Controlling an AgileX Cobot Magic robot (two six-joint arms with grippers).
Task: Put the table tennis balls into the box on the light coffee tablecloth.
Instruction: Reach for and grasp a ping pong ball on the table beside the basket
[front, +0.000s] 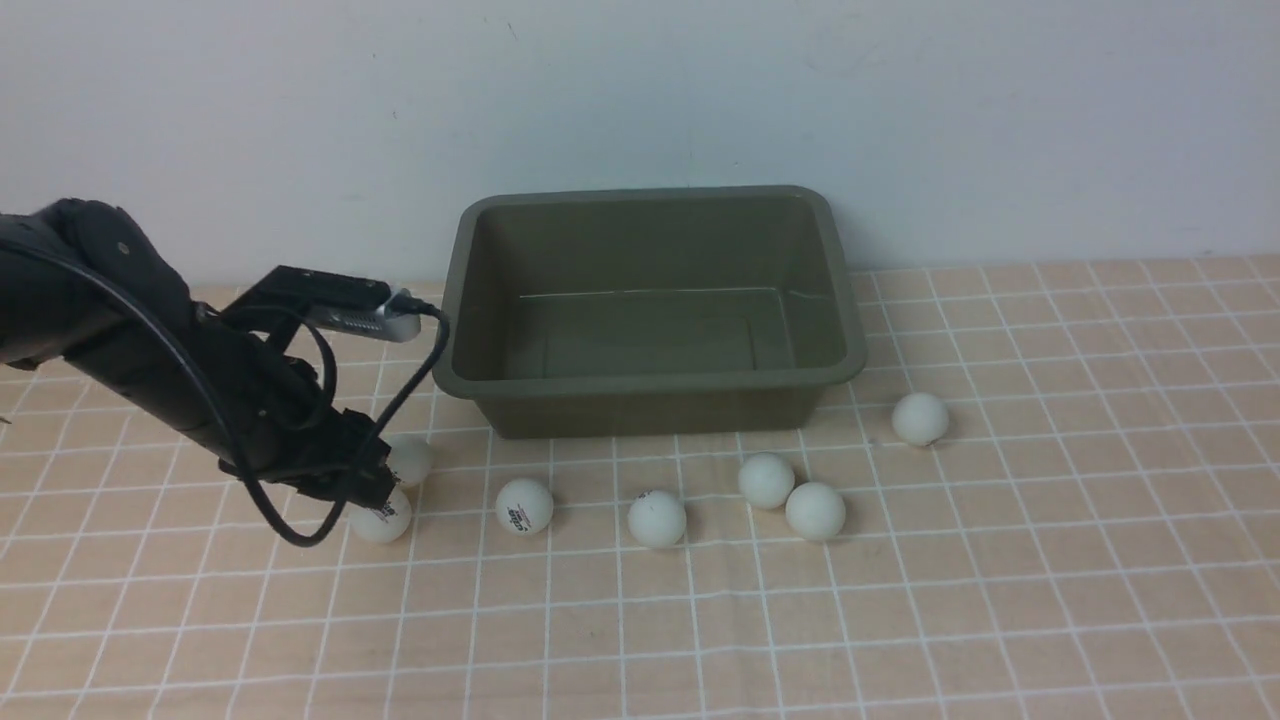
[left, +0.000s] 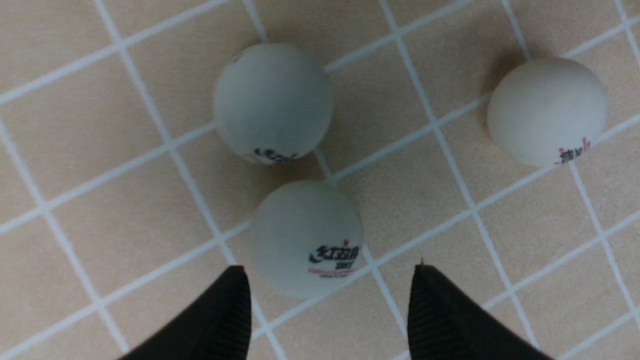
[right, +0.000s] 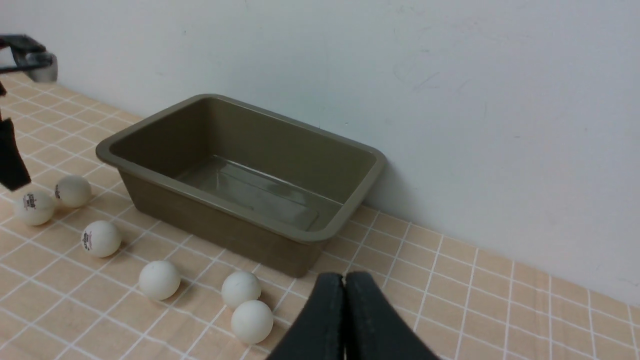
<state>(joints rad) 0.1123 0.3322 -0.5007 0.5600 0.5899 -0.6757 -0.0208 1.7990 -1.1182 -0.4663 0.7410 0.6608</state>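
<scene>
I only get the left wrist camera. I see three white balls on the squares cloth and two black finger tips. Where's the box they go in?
Observer: The olive-green rectangular plastic tub stands beyond your three small matte white table tennis balls, off to their right.
Operator: Is anything in it?
Observer: No, the tub is empty.
Operator: Are there more balls than my three?
Observer: Yes, seven in all, each lying on the peach-beige grid cloth in front of the tub or to its right.
</scene>
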